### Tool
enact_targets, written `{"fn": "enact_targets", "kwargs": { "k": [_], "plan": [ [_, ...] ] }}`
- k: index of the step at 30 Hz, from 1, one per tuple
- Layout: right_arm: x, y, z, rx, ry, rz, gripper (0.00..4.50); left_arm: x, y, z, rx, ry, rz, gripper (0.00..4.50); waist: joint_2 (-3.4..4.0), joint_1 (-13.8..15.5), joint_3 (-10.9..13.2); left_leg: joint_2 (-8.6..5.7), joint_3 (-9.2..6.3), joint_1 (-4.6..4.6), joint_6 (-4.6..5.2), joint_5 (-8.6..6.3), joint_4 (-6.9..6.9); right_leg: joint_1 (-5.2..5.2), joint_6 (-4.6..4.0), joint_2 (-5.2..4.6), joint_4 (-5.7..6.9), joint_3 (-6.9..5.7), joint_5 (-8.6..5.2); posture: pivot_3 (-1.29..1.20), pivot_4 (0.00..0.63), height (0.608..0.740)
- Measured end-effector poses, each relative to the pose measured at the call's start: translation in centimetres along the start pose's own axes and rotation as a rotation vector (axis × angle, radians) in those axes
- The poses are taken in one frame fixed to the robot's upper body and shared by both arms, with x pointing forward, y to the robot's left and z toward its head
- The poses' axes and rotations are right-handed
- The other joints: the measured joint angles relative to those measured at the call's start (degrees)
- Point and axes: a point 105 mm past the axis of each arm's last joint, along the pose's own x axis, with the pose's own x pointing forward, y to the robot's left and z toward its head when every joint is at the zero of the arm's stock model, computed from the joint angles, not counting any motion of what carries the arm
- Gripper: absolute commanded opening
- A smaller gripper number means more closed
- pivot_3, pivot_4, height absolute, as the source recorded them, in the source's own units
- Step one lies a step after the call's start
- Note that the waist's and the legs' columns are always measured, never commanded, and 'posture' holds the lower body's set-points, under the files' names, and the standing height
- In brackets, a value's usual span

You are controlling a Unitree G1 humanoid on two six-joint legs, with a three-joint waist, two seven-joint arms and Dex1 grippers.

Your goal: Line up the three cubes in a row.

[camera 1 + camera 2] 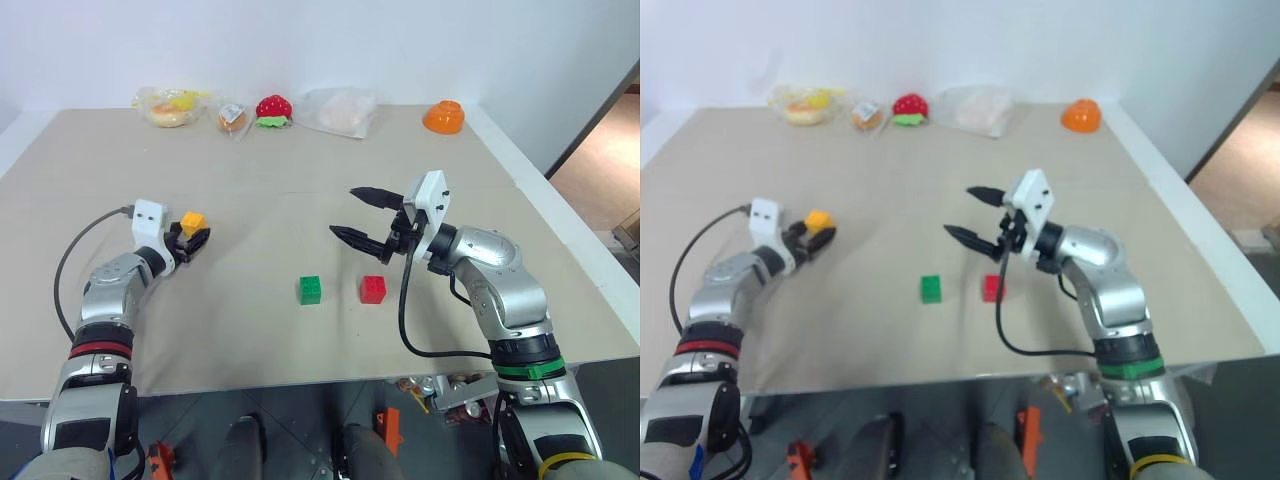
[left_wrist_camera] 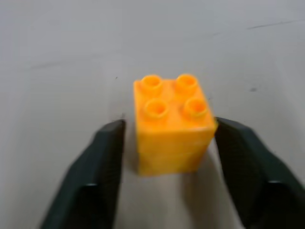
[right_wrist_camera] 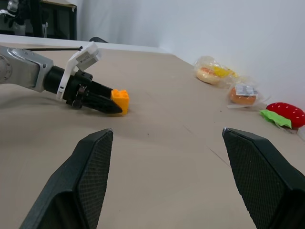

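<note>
Showing a tan table (image 1: 250, 170) seen from above, with two robot arms reaching over it.

Hiding the lower sides of the yellow-orange cube (image 2: 171, 124) behind the left gripper (image 1: 198, 238), far out on the left of the table. Having that cube between both black fingers (image 2: 102, 162), not yet gripped at its two sides, studs facing up, base resting on the table.

Holding the right gripper (image 1: 342, 211) spread wide and empty above the table, right of the middle, pointing toward the left arm. Cutting off the lower part of both right fingers (image 3: 90, 167) at the edge of the right wrist view.

Leaving the green cube (image 1: 310, 289) and the red cube (image 1: 373, 289) near each other but not touching, toward the near edge, just below the right gripper and well apart from the yellow-orange one.

Lining the far edge with a clear bag (image 1: 170, 106) wrapping something yellow and bun-like, a small packet (image 1: 232, 117) with contents too small to make out, a red strawberry toy (image 1: 273, 109), and a larger clear bag (image 1: 340, 110) holding something pale and hard to identify. Placing an orange bowl (image 1: 443, 117) at the far right, with its inside impossible to see.
</note>
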Motion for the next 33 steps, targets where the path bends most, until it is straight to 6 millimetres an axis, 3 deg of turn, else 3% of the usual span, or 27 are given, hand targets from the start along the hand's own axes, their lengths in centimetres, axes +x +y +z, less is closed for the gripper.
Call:
{"fn": "enact_targets", "kwargs": {
  "k": [2,11,14,18,21,24,30,33],
  "plan": [
    [-0.1,-0.1,0.1,-0.004,-0.002,-0.004,3.81,0.2,-0.1,0.1,0.000,-0.006,-0.002,1.32,0.00,0.0,0.0,0.00,0.00,0.00,0.00,0.00,0.00,0.00,0.00,0.00,0.00,0.00,0.00,0.00,0.150,0.740],
    [-0.4,-0.1,-0.3,0.000,0.014,-0.010,3.81,0.8,-1.2,0.3,0.034,0.007,-0.078,1.33,-0.01,0.0,0.0,0.00,0.00,0.00,0.00,0.00,0.00,0.01,0.01,0.00,0.00,0.00,0.01,0.00,0.150,0.740],
    [-1.3,1.0,-0.3,0.033,0.032,0.043,3.81,0.0,-2.8,1.0,0.122,0.006,-0.262,1.33,-0.01,0.0,0.0,0.00,-0.01,-0.04,-0.02,-0.01,-0.04,-0.02,-0.02,-0.01,-0.01,0.00,-0.05,0.00,0.150,0.740],
    [-4.4,3.9,-0.5,0.141,0.091,0.209,3.81,-3.2,-5.9,2.4,0.332,-0.007,-0.649,1.33,0.00,0.0,0.0,-0.02,0.02,-0.04,-0.14,-0.12,-0.08,-0.01,-0.31,-0.08,-0.01,0.02,-0.15,0.00,0.150,0.740],
    [-5.1,5.2,0.8,0.182,0.056,0.283,3.81,-4.9,-7.1,0.7,0.439,0.052,-0.811,1.33,0.00,-0.2,0.0,0.04,0.02,0.05,-0.12,-0.13,-0.07,0.00,-0.19,-0.04,-0.01,0.02,-0.26,0.00,0.150,0.740],
    [-5.2,5.1,1.5,0.192,0.034,0.276,3.81,-6.1,-8.1,-1.3,0.406,0.108,-0.922,1.33,-0.01,-0.3,0.0,0.07,0.01,0.06,-0.10,-0.11,-0.01,-0.01,-0.24,-0.03,0.00,-0.02,-0.22,0.00,0.150,0.740],
    [-5.4,5.2,1.0,0.214,0.050,0.252,3.81,-5.9,-9.3,-1.4,0.370,0.095,-0.985,1.33,-0.04,0.1,0.0,0.05,0.06,-0.01,-0.06,-0.09,0.15,0.03,-0.21,-0.16,-0.02,-0.05,-0.22,0.00,0.150,0.740],
    [-5.4,5.1,0.9,0.208,0.057,0.234,3.81,-5.3,-11.0,-1.7,0.343,0.072,-1.035,1.33,-0.05,0.1,0.0,0.05,0.07,-0.02,-0.02,-0.06,0.19,0.03,-0.19,-0.14,-0.02,-0.05,-0.20,0.00,0.150,0.740]
  ]
}}
